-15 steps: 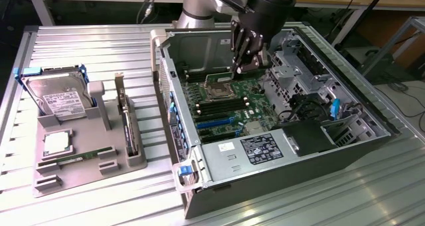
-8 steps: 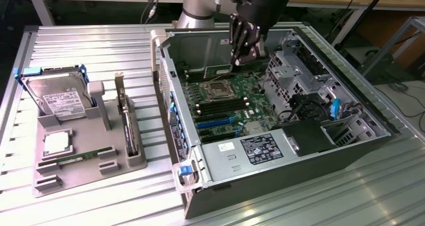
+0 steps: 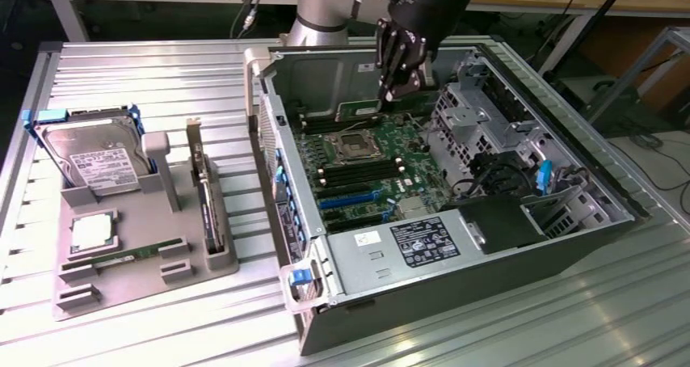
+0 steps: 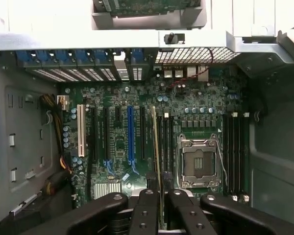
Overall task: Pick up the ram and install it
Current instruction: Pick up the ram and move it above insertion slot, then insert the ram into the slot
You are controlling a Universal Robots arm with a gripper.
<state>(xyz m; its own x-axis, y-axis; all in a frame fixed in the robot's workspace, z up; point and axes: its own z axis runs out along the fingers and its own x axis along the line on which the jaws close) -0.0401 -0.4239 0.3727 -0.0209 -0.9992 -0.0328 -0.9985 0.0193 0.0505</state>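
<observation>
Black gripper (image 4: 159, 185) fingers (image 4: 147, 208) close in from both sides on the ram (image 4: 157, 147) and clamp it between their pads. From the wrist the ram is seen edge-on, as a thin straight sliver with a pale gold-green edge. It runs lengthwise alongside the socket (image 4: 198, 161), just beside it, over the dark slots (image 4: 166, 142) that lie between it and the socket. From outside, the gripper (image 3: 390, 92) hangs inside the open case (image 3: 485, 254), and the ram (image 3: 359, 106) shows beneath it as a narrow green strip. There it is held level, above the board (image 3: 372, 173) and on the side of the socket (image 3: 353, 145) nearer the camera. Whether its lower edge touches a slot cannot be told from either view. A second bank of black slots (image 4: 235, 152) lies on the other side of the socket from the ram. Well apart from the socket, outside the case toward the exterior view's left, a grey tray (image 3: 173, 262) holds a silver drive (image 3: 92, 161) with a white label, leaning in its cradle, and an upright card (image 3: 205, 197) with a metal bracket.
</observation>
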